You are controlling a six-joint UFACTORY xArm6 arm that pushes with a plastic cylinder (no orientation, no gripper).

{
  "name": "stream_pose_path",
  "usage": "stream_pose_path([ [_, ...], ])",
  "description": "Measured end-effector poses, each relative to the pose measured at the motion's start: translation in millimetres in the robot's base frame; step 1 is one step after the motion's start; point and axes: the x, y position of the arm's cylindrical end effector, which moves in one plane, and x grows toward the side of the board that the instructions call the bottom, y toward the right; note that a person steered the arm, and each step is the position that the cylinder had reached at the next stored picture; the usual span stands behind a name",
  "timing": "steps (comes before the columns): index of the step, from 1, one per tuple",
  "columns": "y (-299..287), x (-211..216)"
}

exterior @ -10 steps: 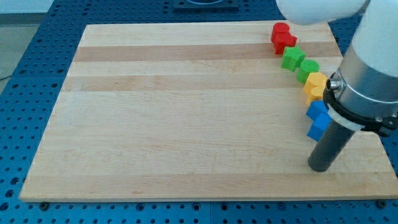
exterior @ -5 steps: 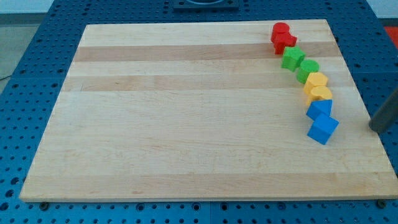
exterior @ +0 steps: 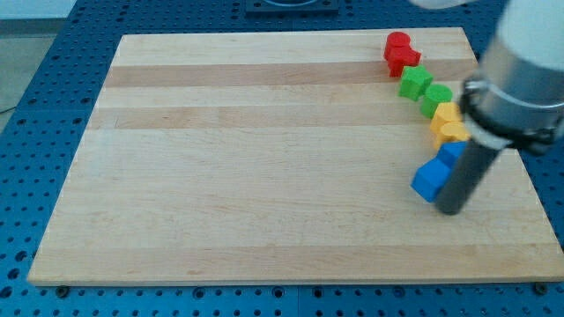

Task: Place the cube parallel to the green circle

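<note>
The blue cube (exterior: 430,179) lies at the view's right on the wooden board (exterior: 264,158). My tip (exterior: 450,210) stands right against the cube's lower right side. The green circle (exterior: 435,99) lies above it in a curved row of blocks. A second blue block (exterior: 451,152) sits just above the cube, partly hidden by the rod.
The curved row at the view's right runs from two red blocks (exterior: 400,51) through two green blocks (exterior: 414,81) to two yellow blocks (exterior: 447,123). The arm's grey body (exterior: 520,88) covers the board's right edge.
My tip went off to the right, then came back in against the blue cube. The cube has slid to the view's left, away from the row.
</note>
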Motion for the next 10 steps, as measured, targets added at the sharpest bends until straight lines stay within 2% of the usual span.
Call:
stream_pose_path([
  [1, -82, -26],
  [2, -124, -42],
  [3, -107, -1],
  [4, -54, 15],
  [5, -20, -14],
  [7, -81, -88],
  [8, -66, -64],
  [10, 36, 31],
])
